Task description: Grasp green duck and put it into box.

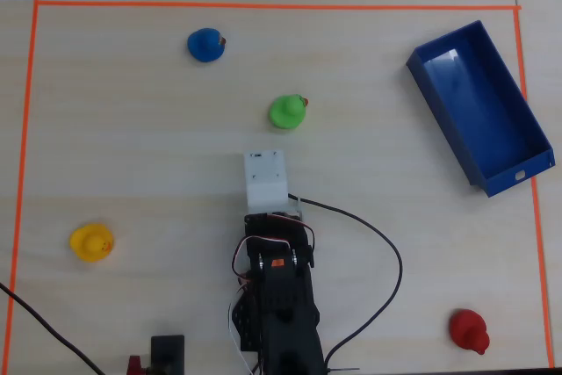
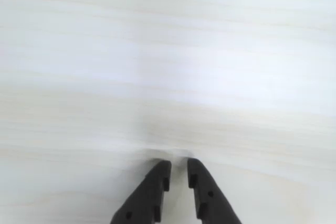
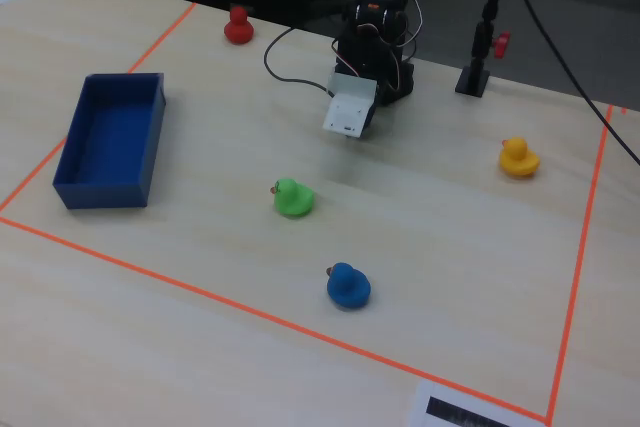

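Overhead view, left to right. A yellow duck point(image 1: 91, 241) sits low on the left, a blue duck point(image 1: 205, 44) near the top edge of the orange tape border point(image 1: 263, 6). The green duck point(image 1: 287, 111) stands alone on the table point(image 1: 132, 129), beak toward the box. The arm point(image 1: 279, 296) rises from the bottom edge, its white wrist housing point(image 1: 265, 179) just short of the duck. The duck therefore lies ahead of the gripper and slightly right, not touching it. A red duck point(image 1: 467, 330) is at lower right. The box point(image 1: 518, 173) lies empty at far right, its long axis running diagonally, well apart from the green duck.

Wrist view: the gripper point(image 2: 178, 167) shows two dark fingers point(image 2: 152, 192) with a narrow gap between, holding nothing, over bare wood. No duck appears in that view.
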Available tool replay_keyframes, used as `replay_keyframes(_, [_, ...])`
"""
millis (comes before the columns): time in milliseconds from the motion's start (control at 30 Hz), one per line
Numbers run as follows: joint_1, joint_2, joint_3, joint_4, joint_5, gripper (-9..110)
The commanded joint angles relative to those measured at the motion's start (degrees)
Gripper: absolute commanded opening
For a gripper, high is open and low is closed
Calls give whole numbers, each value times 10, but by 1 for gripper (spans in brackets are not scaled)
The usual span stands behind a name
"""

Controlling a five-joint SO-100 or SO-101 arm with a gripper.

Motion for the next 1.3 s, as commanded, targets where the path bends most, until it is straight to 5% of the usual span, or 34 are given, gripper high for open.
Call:
replay_keyframes(0, [-1, -3, 0, 8, -4, 1])
replay_keyframes(1267, [0, -3, 0, 8, -4, 3])
